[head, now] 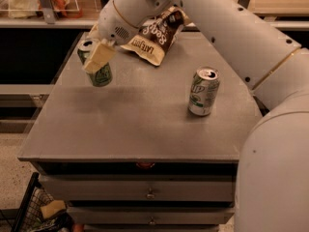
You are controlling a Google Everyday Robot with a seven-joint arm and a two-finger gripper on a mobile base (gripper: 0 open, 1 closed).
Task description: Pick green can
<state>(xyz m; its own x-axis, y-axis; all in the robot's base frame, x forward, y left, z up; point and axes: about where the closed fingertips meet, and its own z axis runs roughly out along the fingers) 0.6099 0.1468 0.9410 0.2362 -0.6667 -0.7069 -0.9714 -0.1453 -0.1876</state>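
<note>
A grey drawered counter [135, 124] backed by shelves [275, 6] is being viewed, and the green can [102, 75], pale-patterned and silver-topped, is being pinched in the hand [95, 61].

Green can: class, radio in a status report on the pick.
End effector clamped on green can, far-left of table. Can tilted in grasp. Chip bag close behind wrist; silver-white can well clear, right.

Dim, warm light from above: soft shadows sit beneath the silver can [203, 92] and the hand [96, 62] gripping the green can [102, 75], far-left on the counter [135, 129].
</note>
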